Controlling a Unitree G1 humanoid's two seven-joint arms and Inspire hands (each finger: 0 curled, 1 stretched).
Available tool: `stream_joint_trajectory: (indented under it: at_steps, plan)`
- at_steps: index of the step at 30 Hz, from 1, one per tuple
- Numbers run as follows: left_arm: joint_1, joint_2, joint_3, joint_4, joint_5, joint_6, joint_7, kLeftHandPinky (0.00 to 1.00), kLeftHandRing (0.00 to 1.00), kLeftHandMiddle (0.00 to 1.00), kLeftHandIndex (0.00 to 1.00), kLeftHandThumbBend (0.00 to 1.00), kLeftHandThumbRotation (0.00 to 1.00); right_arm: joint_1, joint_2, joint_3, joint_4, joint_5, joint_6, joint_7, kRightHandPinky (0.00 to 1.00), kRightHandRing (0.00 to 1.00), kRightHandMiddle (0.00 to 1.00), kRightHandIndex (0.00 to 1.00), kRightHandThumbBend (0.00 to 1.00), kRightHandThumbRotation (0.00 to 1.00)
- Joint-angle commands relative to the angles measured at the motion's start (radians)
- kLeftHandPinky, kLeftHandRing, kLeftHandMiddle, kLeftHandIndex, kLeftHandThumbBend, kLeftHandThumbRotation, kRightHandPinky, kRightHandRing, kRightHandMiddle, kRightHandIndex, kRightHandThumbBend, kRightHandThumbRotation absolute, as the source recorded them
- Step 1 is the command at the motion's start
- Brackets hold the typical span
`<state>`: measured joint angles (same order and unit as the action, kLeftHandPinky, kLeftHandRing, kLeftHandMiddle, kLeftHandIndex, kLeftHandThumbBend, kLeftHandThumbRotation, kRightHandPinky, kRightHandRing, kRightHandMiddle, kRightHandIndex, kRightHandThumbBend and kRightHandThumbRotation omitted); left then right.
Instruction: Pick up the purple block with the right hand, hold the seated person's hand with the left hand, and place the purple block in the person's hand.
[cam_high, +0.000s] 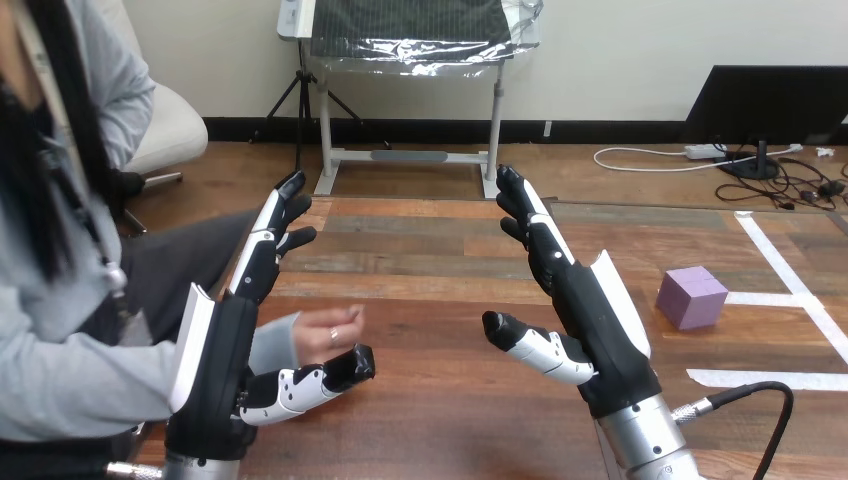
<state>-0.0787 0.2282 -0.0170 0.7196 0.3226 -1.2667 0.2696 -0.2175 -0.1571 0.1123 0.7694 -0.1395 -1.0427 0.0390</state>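
The purple block (691, 296) rests on the wooden table (430, 420) at the right, beside a white tape line. My right hand (585, 315) is raised in the middle of the view, left of the block and apart from it, open with straight fingers and the thumb sticking out to the left. At the left my left hand (230, 345) is also raised and open, fingers straight, thumb pointing right. The person's hand (328, 328) is held above the table just behind my left thumb; I cannot tell whether the two touch. Nothing lies in either hand.
White tape lines (790, 290) run across the table's right part around the block. The person sits at the table's left side, their sleeve (80, 380) close beside my left arm.
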Motion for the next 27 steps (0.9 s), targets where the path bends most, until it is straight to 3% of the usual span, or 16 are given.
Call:
stream_joint_trajectory:
  at_steps: [1, 27]
  plan:
    - [-0.043, -0.008, 0.02, -0.003, 0.0, -0.002, 0.0, 0.83, 0.92, 0.96, 0.95, 1.0, 0.72, -0.06, 0.003, -0.022, -0.019, 0.001, -0.018, -0.01, 0.96, 1.0, 1.0, 1.0, 1.0, 0.81]
    - [-0.043, -0.004, 0.026, -0.006, -0.003, 0.003, -0.009, 0.82, 0.91, 0.95, 0.94, 1.0, 0.69, -0.067, 0.004, -0.026, -0.019, -0.01, -0.015, -0.016, 0.96, 1.0, 1.0, 1.0, 1.0, 0.82]
